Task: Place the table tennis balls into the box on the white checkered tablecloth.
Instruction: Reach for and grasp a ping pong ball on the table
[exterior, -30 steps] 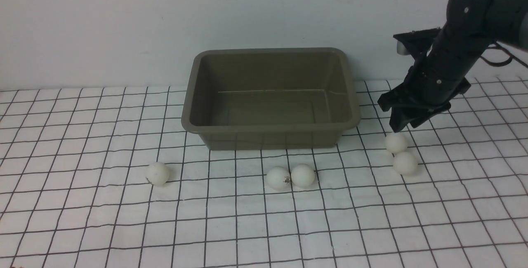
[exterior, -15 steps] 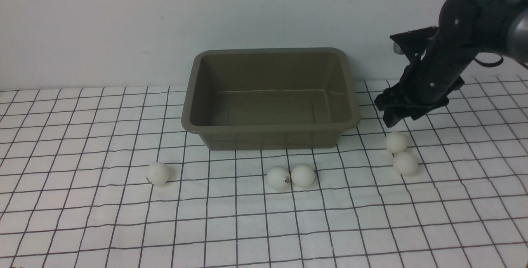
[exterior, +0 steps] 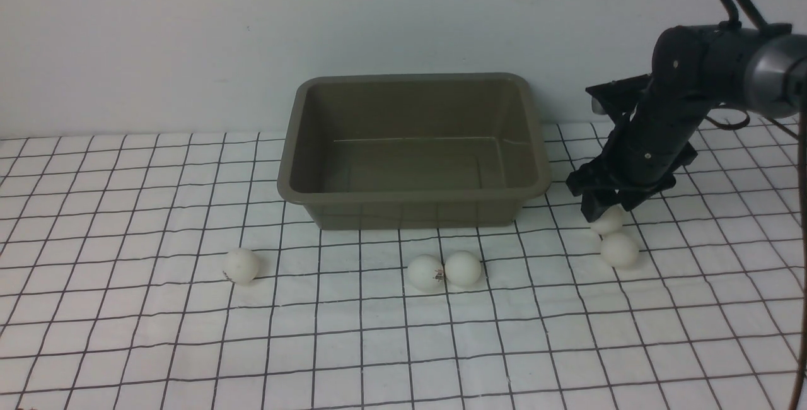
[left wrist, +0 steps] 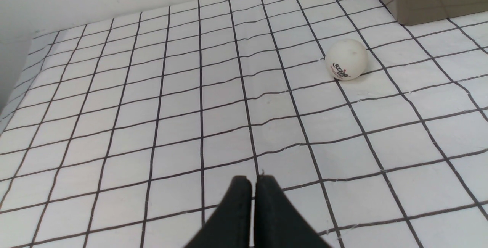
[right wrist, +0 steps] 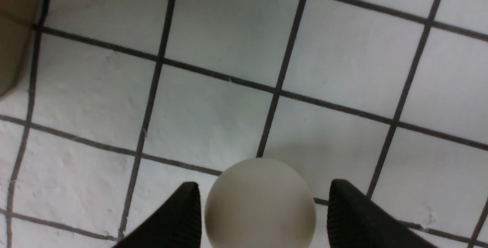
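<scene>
Open white checkered tablecloth (exterior: 126,334) lay beside the olive-grey rectangular plastic box (exterior: 416,194). The right gripper (exterior: 606,211) tilted down there, fingers spread wide astride one small white ball (right wrist: 260,202), clamping nothing; a second white ball (exterior: 620,250) sat just beside. The left gripper (left wrist: 253,181) hung closed, empty.

A plain, pale grey wall (exterior: 157,38) fills the background — matte, with 1 faint mark.
</scene>
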`<action>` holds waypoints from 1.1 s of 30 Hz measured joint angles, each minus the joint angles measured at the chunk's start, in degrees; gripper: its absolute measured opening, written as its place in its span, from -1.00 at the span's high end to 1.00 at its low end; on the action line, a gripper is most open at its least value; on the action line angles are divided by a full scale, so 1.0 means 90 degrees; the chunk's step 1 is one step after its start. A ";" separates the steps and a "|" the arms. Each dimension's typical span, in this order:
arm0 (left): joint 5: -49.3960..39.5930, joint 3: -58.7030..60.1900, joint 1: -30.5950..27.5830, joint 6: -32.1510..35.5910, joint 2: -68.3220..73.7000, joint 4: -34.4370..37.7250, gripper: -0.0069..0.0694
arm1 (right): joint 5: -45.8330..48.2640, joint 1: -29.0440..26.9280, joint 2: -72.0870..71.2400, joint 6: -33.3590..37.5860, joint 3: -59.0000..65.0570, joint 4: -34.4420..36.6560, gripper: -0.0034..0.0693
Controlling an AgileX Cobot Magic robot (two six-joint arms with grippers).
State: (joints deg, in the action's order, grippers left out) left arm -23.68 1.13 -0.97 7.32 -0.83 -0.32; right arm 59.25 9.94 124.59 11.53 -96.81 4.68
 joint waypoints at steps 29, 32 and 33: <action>0.0000 0.0000 0.0000 0.0000 0.0000 0.0000 0.83 | -0.0163 0.0000 0.0000 0.0000 0.0000 -0.0003 -0.21; 0.0000 0.0000 0.0000 0.0000 0.0000 0.0000 0.83 | -0.0147 0.0000 0.0000 0.0000 0.0000 -0.0003 -0.21; 0.0000 0.0000 0.0000 0.0000 0.0000 0.0000 0.83 | -0.0134 0.0000 0.0000 0.0000 0.0000 -0.0003 -0.21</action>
State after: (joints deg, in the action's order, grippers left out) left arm -23.68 1.13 -0.97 7.32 -0.83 -0.32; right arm 58.04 9.94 124.59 11.53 -96.81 4.66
